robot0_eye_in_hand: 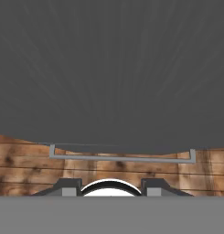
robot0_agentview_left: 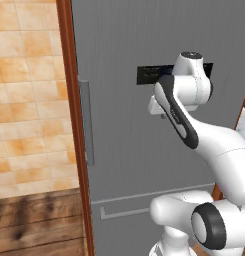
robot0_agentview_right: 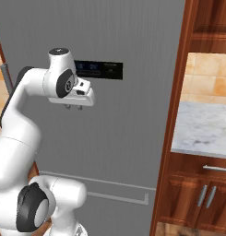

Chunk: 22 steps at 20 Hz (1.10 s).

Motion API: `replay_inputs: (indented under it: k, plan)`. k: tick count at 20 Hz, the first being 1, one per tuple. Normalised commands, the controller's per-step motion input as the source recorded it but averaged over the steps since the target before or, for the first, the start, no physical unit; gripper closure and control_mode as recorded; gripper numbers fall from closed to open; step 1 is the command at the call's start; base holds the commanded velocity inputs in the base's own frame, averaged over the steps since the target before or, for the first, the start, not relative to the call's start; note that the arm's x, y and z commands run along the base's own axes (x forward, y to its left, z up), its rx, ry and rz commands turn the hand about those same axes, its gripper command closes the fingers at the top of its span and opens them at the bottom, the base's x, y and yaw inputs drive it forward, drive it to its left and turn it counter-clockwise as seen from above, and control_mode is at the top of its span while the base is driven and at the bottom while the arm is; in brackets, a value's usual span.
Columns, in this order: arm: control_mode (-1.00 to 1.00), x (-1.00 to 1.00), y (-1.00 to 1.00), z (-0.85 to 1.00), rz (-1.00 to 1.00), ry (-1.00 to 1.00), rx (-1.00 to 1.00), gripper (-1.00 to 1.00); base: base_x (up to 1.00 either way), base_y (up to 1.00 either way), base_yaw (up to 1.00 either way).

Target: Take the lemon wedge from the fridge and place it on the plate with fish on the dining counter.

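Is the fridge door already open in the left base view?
No, the fridge door is shut: its grey steel front is flat and whole, and no shelves inside can be seen.

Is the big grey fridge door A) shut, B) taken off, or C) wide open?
A: the fridge shows one flat closed grey front with its black display panel and long handle, and no shelves can be seen; the gripper hangs in front of it holding nothing.
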Motion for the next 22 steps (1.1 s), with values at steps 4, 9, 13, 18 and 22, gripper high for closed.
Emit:
replay_inputs:
  k: [4,9,13,18,22]
  plan:
    - [-1.00,0.00,0.10,0.00,0.01,0.00,0.00,-1.00,0.00,0.00,0.00]
    - [-1.00,0.00,0.00,0.00,0.00,0.00,0.00,-1.00,0.00,0.00,0.00]
    - [-1.00,0.00,0.00,0.00,0.00,0.00,0.00,-1.00,0.00,0.00,0.00]
    - [-1.00,0.02,0.23,0.00,0.00,0.00,0.00,-1.00,0.00,0.00,0.00]
    - [-1.00,-0.02,0.39,0.00,0.00,0.00,0.00,-1.00,0.00,0.00,0.00]
